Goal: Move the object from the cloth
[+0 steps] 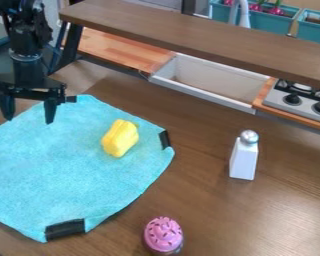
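The black gripper [29,112] hangs at the upper left, over the cloth's top left part, its two fingers spread apart with nothing between them. A turquoise cloth [66,165] lies on the brown table, with black tape on its right and lower edges. On the cloth's right part rests a yellow object [120,138] that looks like a toy pepper, to the right of the gripper and lower in the view, apart from it.
A white shaker with a silver top [243,157] stands on the table [203,200] at the right. Near the bottom edge is a pink-topped cupcake toy [163,235]. Behind are a white sink [209,82], a stove [299,100] and a raised brown shelf [189,37].
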Motion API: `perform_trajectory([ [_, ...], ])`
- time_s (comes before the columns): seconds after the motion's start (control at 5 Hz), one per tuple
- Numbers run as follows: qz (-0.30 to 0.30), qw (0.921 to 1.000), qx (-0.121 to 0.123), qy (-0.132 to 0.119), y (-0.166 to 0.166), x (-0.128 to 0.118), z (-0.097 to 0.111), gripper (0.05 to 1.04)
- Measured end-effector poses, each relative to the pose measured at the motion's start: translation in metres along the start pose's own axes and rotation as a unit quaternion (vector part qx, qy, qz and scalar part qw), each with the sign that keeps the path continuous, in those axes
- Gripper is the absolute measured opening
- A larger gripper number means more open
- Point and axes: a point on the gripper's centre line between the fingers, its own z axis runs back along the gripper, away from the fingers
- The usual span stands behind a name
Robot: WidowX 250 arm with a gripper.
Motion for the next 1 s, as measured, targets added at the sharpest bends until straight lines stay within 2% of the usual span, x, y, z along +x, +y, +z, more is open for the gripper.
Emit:
perform_trajectory([
  [0.2,-0.003,0.9999,0.0,0.015,-0.002,-0.005,-0.01,1.0],
  [0.4,-0.041,0.9989,-0.018,0.014,-0.011,-0.008,-0.014,1.0],
  [0.6,-0.1,0.994,-0.043,0.013,-0.026,-0.013,-0.015,1.0],
  [0.8,-0.162,0.9838,-0.076,-0.004,-0.044,-0.02,-0.007,1.0],
  [1.0,-0.189,0.9775,-0.092,-0.017,-0.061,-0.022,0.005,1.0],
])
